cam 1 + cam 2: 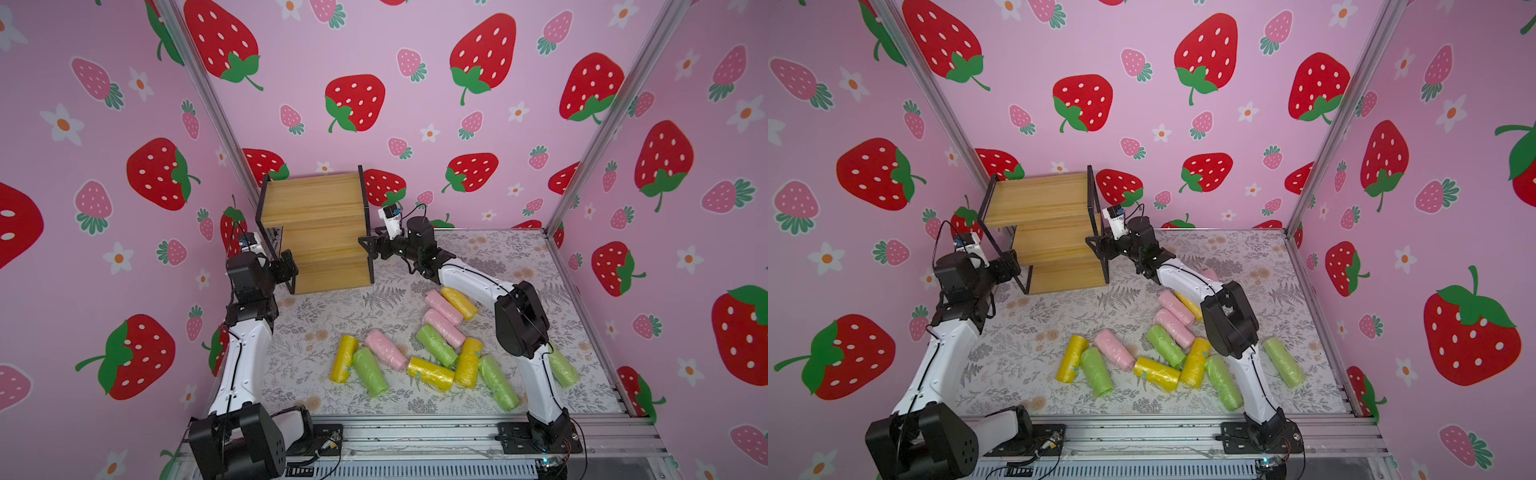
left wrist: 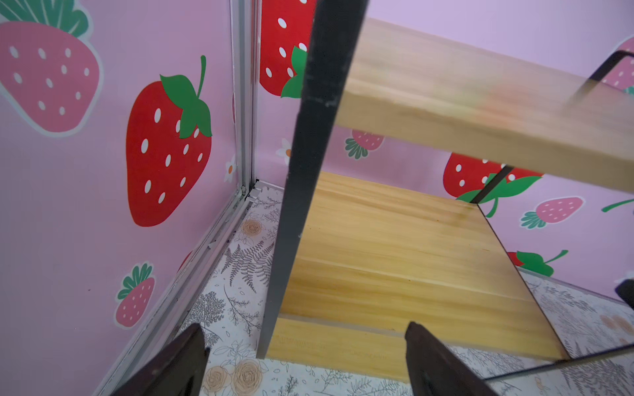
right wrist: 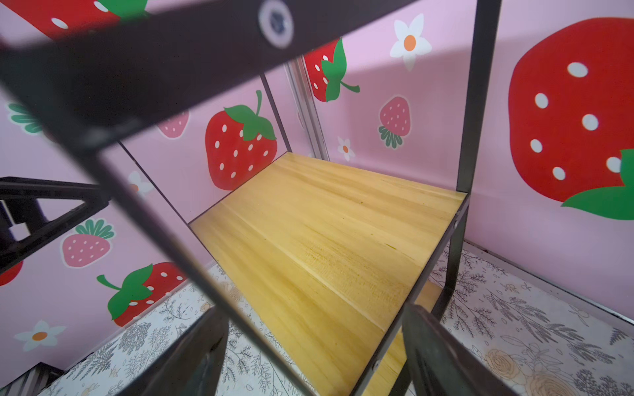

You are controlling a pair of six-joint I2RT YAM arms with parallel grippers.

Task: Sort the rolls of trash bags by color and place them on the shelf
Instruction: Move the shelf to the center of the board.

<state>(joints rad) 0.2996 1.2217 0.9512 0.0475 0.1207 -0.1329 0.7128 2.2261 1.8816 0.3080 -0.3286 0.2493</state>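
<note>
Your left claw (image 1: pixel 291 266) stands with its jaws apart around the front post (image 2: pixel 303 188) of the shelf (image 1: pixel 316 208). In the left wrist view that black post runs up between the two fingers (image 2: pixel 178 360) with clear space on either side, so nothing is gripped. Your right claw (image 1: pixel 368 245) is open too, at the shelf's opposite side, and a thin bar of the frame passes between its fingers (image 3: pixel 432 349) without either one pressing on it.

The claws bracket the shelf one from each side, which I read as getting ready to take the frame and shift or square it before loading. All three boards are bare.

The rolls of trash bags (image 1: pixel 430 372) lie behind both claws, back toward the arm bases and well apart from either. They are loose on the flowered table cover (image 1: pixel 316 332), with yellow, green and pink mixed and several touching. Closest behind the right claw, a pink roll (image 1: pixel 444 306) and a yellow roll (image 1: pixel 459 302) lie beside and partly under the right forearm (image 1: pixel 469 282), so a low pull-back could brush them.

Outward of the left claw the side wall (image 2: pixel 103 240) and corner rail (image 2: pixel 245 103) stand near, leaving you little room to swing that way
</note>
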